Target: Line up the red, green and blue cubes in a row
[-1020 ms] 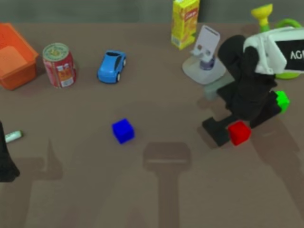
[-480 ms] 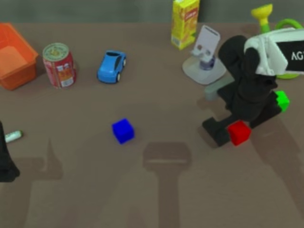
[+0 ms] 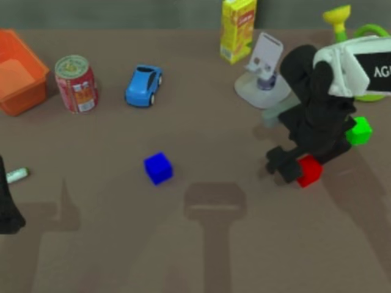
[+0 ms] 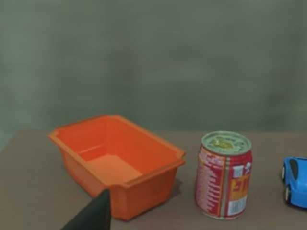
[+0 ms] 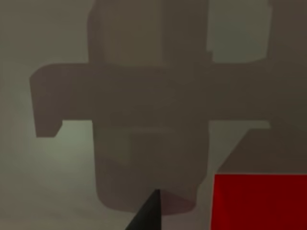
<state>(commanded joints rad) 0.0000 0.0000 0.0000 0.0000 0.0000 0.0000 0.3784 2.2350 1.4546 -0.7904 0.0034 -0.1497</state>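
The right tool (image 3: 297, 166) is open at the red cube (image 3: 310, 170), low over the bench (image 3: 201, 256) toward its right edge. The green cube (image 3: 360, 130) sits just beyond the arm, nearer that edge. The blue cube (image 3: 158, 168) lies mid-bench. The left arm is parked at the left edge.

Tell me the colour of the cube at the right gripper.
Red cube, clearest in the top view.

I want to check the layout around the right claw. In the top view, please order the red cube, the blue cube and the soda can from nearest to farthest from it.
Measured from the right claw:
1. Red cube, right at the claw, on the table's right side.
2. Blue cube, near the middle, left of the claw.
3. Soda can, far left, toward the back.
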